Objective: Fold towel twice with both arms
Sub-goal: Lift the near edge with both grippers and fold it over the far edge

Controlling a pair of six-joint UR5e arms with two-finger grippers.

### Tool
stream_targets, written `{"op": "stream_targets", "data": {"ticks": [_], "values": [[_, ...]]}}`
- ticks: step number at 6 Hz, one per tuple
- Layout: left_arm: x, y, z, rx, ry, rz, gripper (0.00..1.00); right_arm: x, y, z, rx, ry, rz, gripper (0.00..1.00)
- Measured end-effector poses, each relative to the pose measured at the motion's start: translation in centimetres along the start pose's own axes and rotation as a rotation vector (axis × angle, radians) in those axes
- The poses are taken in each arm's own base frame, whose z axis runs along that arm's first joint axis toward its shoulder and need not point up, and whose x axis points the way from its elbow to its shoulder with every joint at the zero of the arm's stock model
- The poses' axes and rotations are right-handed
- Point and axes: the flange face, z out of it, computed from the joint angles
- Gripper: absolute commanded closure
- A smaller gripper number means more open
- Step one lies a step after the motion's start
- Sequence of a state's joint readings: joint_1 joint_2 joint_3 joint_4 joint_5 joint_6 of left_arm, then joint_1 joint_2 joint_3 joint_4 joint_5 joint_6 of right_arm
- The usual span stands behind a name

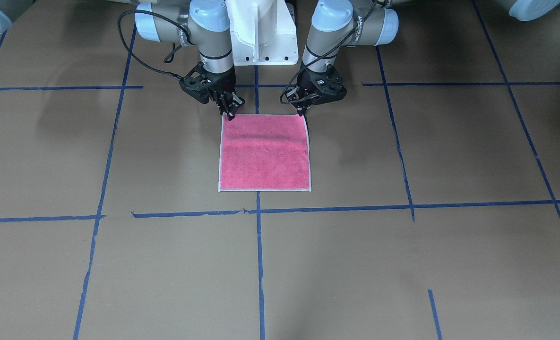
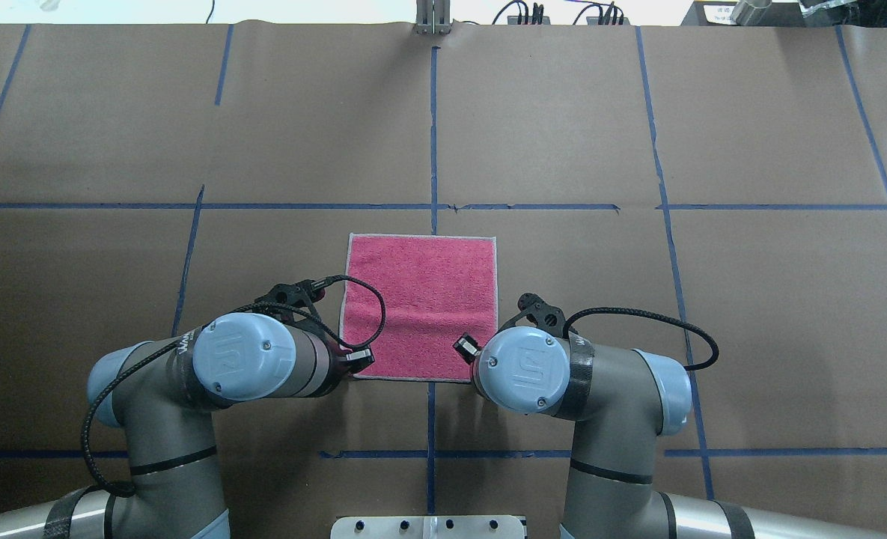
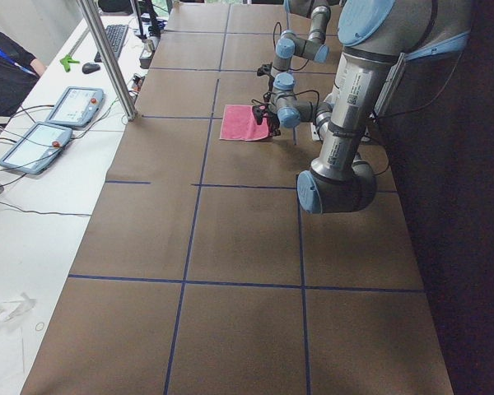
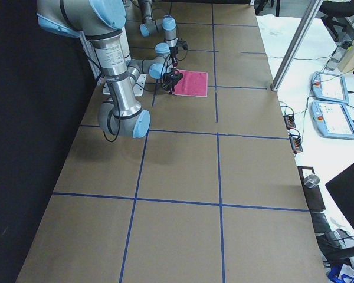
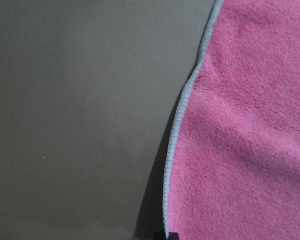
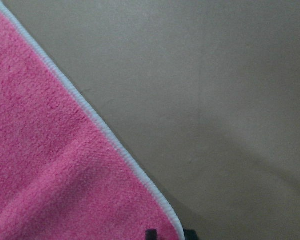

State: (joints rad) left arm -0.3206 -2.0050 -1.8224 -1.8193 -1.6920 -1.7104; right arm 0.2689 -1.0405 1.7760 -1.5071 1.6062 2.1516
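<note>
Crossing the brown tabletop, blue tape lines surround the towel, which lies flat, pink face up, near the white pedestal. The left gripper pinches one robot-side corner and the right gripper is closing on the other, jaws narrow.

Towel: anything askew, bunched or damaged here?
Nothing stands out. The towel lies pink face up, square to the tape lines; one shallow crease runs near the robot-side edge, where the left pincer and right pincer meet its corners.
</note>
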Motion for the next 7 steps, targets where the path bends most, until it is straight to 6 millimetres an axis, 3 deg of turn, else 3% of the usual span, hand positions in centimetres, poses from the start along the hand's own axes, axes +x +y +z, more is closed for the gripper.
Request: {"op": "stream_targets", "data": {"ticks": [2, 3, 5, 6, 7], "values": [[0.1, 0.1, -0.3, -0.002, 0.003, 0.001, 1.00, -0.1, -0.4, -1.0, -0.003, -0.015, 0.002, 1.00], [0.4, 0.2, -1.4, -0.016, 0.013, 0.002, 1.00, 0.0, -0.9, -2.8, -0.013, -0.030, 0.004, 1.00], [1.8, 1.2, -7.7, -0.070, 0.033, 0.001, 1.00, 0.8, -1.3, -8.3, -0.027, -0.046, 0.003, 1.00], [2.7, 1.9, -10.6, -0.088, 0.037, 0.001, 1.00, 1.1, -1.3, -10.1, -0.027, -0.043, 0.002, 1.00], [3.2, 1.9, -11.2, -0.089, 0.030, -0.002, 1.00, 1.4, -1.2, -10.0, -0.021, -0.029, -0.003, 1.00]]}}
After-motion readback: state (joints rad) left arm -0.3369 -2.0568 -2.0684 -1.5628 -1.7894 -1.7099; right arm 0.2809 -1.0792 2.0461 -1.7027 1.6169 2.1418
